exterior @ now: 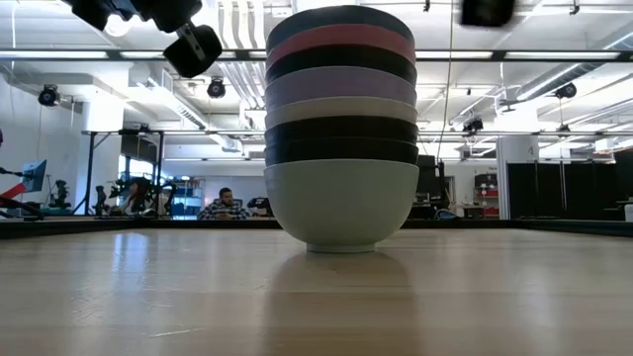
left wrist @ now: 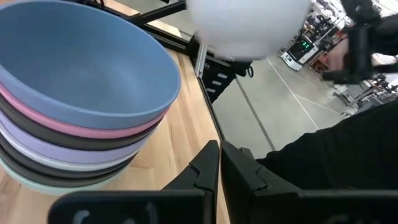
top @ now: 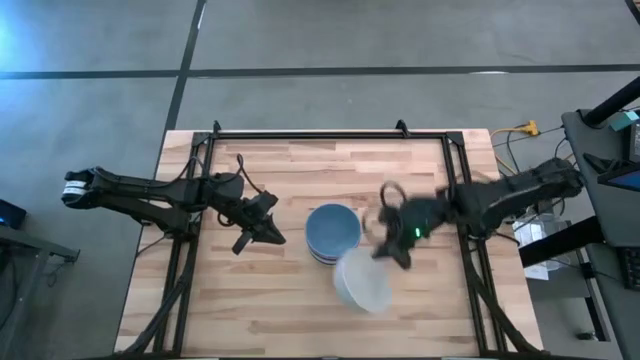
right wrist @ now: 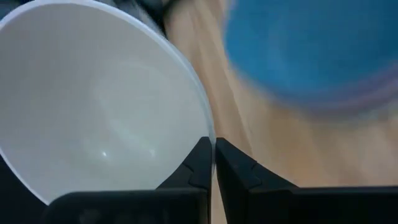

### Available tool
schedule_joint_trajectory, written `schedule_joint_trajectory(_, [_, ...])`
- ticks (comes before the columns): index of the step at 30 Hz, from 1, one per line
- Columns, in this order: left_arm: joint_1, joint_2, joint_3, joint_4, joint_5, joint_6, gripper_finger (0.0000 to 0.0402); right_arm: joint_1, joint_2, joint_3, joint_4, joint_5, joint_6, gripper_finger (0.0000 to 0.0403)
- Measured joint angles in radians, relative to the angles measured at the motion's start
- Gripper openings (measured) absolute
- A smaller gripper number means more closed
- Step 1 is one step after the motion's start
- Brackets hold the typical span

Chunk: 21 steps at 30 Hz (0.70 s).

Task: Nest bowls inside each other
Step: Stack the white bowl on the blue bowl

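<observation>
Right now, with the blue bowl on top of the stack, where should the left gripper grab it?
Probably its rim, from above on the side nearest the left gripper, one finger inside, one outside. The blue bowl is nested upright, so its inside and rim band show, and the right gripper holds the white bowl on the other side.

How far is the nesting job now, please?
Mostly done: the stack holds nested bowls, the blue bowl on top. In hand: the right gripper pinches the rim of a white bowl beside the stack. Left: placing that bowl into the blue one. The left gripper waits nearby, shut.
</observation>
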Motion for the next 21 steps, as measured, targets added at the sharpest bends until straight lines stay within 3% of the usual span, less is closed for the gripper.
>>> schedule_joint_trajectory(7, [0.000,-0.018,0.000,0.003,0.001,-0.001,0.0000,-0.260,0.139,0.410,-0.101,-0.100,-0.159,0.0009])
schedule_joint_trajectory(12, [0.001,-0.031,0.000,0.001,0.019,-0.045,0.0000,-0.343,0.367,0.814,-0.495,-0.126,-0.300,0.0009])
schedule_joint_trajectory(16, [0.001,-0.038,0.000,-0.013,0.114,-0.054,0.0000,-0.368,0.561,1.096,-0.813,-0.113,-0.389,0.0009])
schedule_joint_trajectory(19, [0.000,-0.039,0.000,-0.026,0.150,-0.099,0.0000,-0.381,0.681,1.251,-0.968,-0.089,-0.421,0.0009])
schedule_joint_trajectory(21, [0.000,-0.039,0.000,-0.040,0.154,-0.128,0.0000,-0.387,0.710,1.232,-0.969,-0.103,-0.425,0.0009])
